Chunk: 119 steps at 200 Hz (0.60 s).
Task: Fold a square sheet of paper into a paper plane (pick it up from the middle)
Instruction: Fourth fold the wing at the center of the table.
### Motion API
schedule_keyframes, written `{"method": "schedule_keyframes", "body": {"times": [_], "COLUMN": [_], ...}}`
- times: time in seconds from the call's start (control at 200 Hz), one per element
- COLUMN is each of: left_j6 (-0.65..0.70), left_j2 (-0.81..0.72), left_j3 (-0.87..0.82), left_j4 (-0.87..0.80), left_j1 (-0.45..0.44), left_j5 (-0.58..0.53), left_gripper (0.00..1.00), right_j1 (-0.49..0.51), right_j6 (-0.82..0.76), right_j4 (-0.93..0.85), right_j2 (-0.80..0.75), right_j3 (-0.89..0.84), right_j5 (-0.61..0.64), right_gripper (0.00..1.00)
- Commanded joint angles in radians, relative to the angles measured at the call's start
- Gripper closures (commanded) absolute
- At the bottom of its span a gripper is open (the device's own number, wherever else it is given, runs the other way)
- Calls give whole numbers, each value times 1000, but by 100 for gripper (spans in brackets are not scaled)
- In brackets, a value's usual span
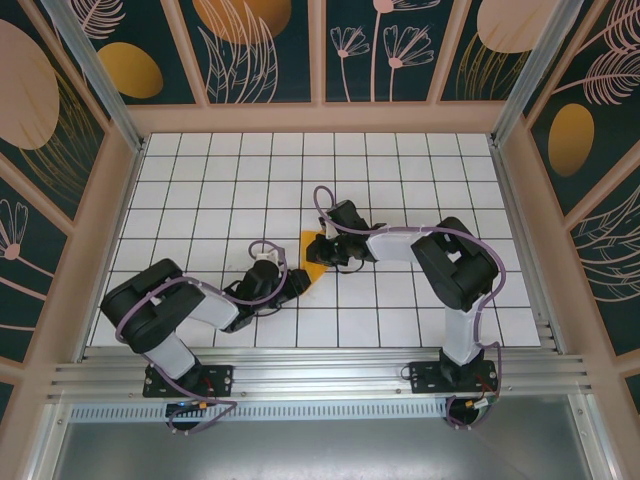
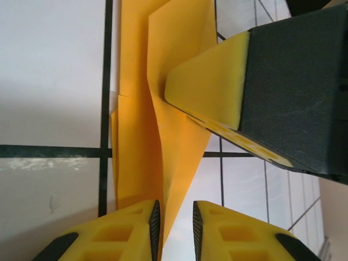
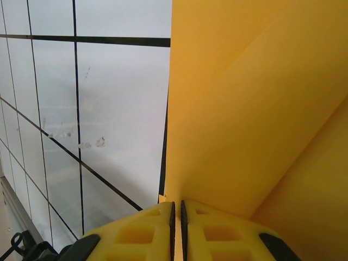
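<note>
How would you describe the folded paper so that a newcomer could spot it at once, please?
Start at the white gridded table; near its middle the left arm and right arm meet. Between their tips sits the paper, folded with sharp creases. It is the only orange-yellow thing on the tiles, thin beside the bulky arms.

Middle of table [image 1: 420,180]: crowded; left gripper [image 1: 296,284] and right gripper [image 1: 322,250] stood close together at the folded paper [image 1: 312,262].
Far tile rows: free for passing.
Left, right, far edges: closed by patterned walls [image 1: 260,50].
Near edge: taken by arm bases [image 1: 190,378].
</note>
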Motion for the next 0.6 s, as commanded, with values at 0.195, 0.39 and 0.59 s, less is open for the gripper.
{"method": "schedule_keyframes", "body": {"times": [0.195, 0.39, 0.59], "left_j6": [142, 138, 106], "left_j2": [1, -8, 5], "left_j3": [35, 34, 26], "left_j4": [-274, -312, -275], "left_j1": [5, 6, 8], "left_j5": [-60, -88, -57], "left_gripper": [77, 93, 100], "right_j1": [6, 5, 2], "right_j6": [5, 3, 3], "right_j4": [-12, -14, -3], "right_j2": [-11, -21, -73], "right_j3": [28, 29, 0], "right_j5": [15, 18, 55], "right_gripper": [85, 85, 84]}}
